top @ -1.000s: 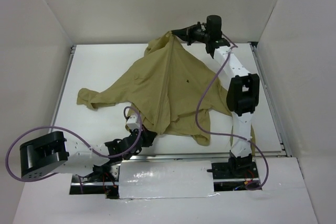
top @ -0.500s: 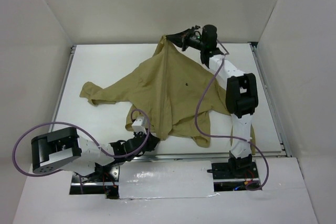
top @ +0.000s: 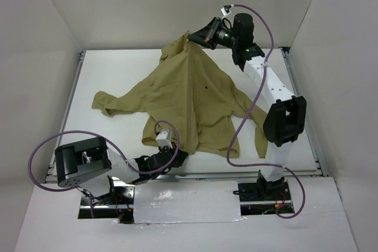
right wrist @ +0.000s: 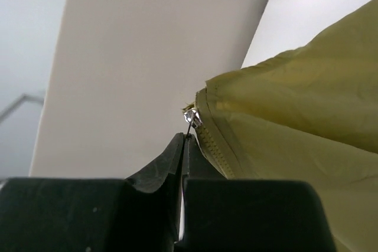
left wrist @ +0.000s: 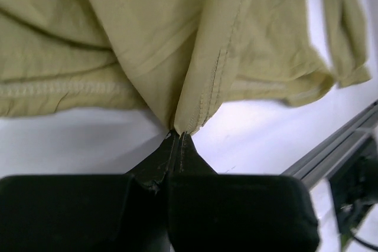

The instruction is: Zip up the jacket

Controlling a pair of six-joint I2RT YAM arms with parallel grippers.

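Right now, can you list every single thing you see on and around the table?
jacket: one, olive-tan, spread over the middle of the table
chest mark: one, dark, small, on the jacket's front
zipper pull: one, silver, at the jacket's far end
table: one, white, under the jacket
walls: three, white, around the table
cables: two, purple, one looping by each arm
arms: two, white and black, bases at the near edge
left fingers: black, shut on the jacket's near edge
right fingers: black, shut on the zipper pull
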